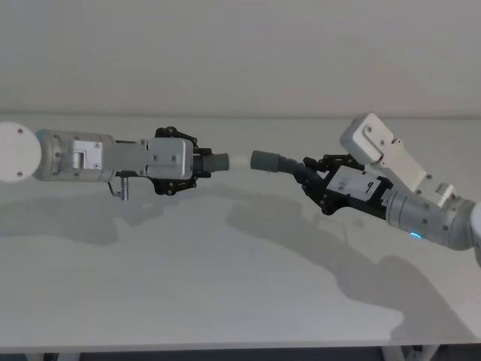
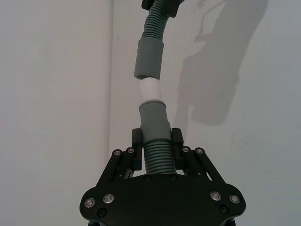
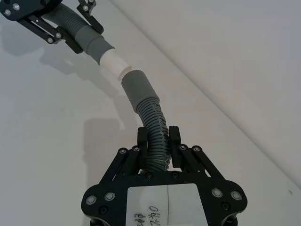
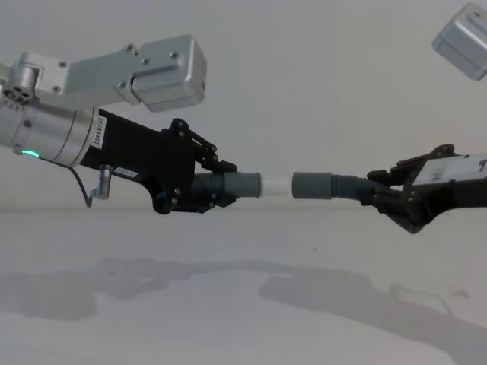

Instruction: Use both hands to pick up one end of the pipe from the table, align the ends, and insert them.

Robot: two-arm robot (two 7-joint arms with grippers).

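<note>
Whitish tip at socket mouth, both pieces held above the surface (image 1: pixel 240 301).
My left claw (image 1: pixel 197 163) grips the thinner piece (image 4: pixel 228 185); my right claw (image 1: pixel 310 179) grips the thicker piece (image 4: pixel 335 186). Tip (image 2: pixel 151 89) meets socket (image 2: pixel 148 59) nearly coaxially, not yet entered.

Above the desk (image 1: pixel 240 286), the left gripper (image 1: pixel 197 163) holds the thinner hose piece (image 1: pixel 218 162) on the left, the right gripper (image 1: pixel 312 177) the thicker hose piece (image 1: pixel 270 162) on the right. Tip (image 4: pixel 275 185) and socket (image 4: pixel 312 185) face each other mid-air, just meeting.
</note>
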